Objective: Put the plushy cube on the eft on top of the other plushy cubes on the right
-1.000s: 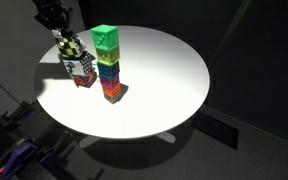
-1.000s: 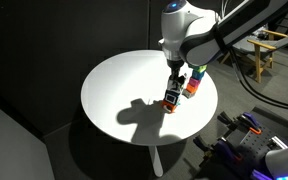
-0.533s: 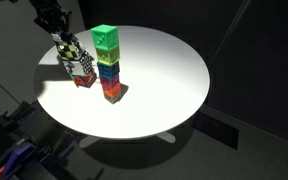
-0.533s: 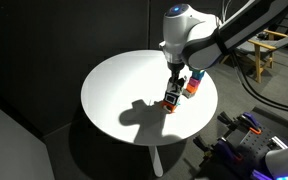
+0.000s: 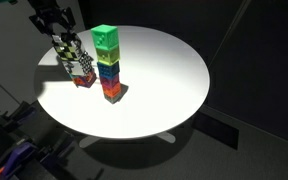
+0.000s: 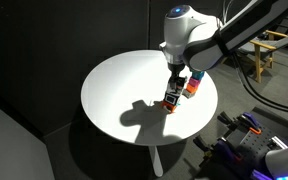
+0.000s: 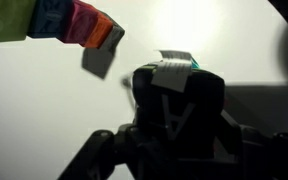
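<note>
The plushy cube (image 5: 76,59), small and black-and-white, sits on top of the other plushy cubes (image 5: 84,76), a short pile with a red base near the table's edge. My gripper (image 5: 68,50) stands right over it, jaws spread, a finger on each side of the cube. In an exterior view the gripper (image 6: 173,88) points straight down at the pile (image 6: 171,101). In the wrist view the cube's dark body (image 7: 174,115) covers nearly all of the pile; only a light-blue and white edge (image 7: 174,62) shows beyond it.
A tall multicoloured tower with a green top (image 5: 106,60) stands just beside the pile, also seen as the tower (image 6: 194,82) and the tower (image 7: 69,22). The round white table (image 5: 164,80) ends close behind the pile. Dark curtains surround it.
The jaws were shut on the plushy cube a few seconds ago and now stand apart. The cube stays on the pile and the arm has hardly moved.
</note>
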`<state>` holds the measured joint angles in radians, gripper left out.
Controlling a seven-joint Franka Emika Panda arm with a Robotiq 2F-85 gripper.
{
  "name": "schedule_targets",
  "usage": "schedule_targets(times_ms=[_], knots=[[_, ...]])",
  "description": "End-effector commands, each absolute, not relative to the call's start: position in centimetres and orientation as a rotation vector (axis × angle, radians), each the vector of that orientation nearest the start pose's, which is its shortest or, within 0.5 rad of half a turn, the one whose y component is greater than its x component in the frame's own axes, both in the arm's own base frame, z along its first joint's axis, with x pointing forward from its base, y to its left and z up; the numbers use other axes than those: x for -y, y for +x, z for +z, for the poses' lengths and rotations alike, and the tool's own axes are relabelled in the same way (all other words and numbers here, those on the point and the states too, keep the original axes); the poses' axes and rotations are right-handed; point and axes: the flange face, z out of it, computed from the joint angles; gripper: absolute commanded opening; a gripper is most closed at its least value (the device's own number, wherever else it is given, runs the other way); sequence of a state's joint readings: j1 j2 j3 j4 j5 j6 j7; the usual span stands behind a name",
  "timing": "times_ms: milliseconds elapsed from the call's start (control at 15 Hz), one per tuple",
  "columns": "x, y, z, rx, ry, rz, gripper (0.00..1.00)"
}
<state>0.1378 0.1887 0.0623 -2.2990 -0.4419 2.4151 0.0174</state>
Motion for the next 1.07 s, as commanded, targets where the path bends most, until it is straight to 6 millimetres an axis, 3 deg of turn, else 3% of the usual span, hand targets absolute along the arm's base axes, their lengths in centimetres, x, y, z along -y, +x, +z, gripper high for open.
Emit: schedule_targets(times_ms=[0, 1000], knots=[[-9.9, 49.9, 26.6, 0.896, -3.291, 0.054, 0.99], [-10.7, 47.5, 29.9, 0.789, -3.285, 0.039, 1.00]])
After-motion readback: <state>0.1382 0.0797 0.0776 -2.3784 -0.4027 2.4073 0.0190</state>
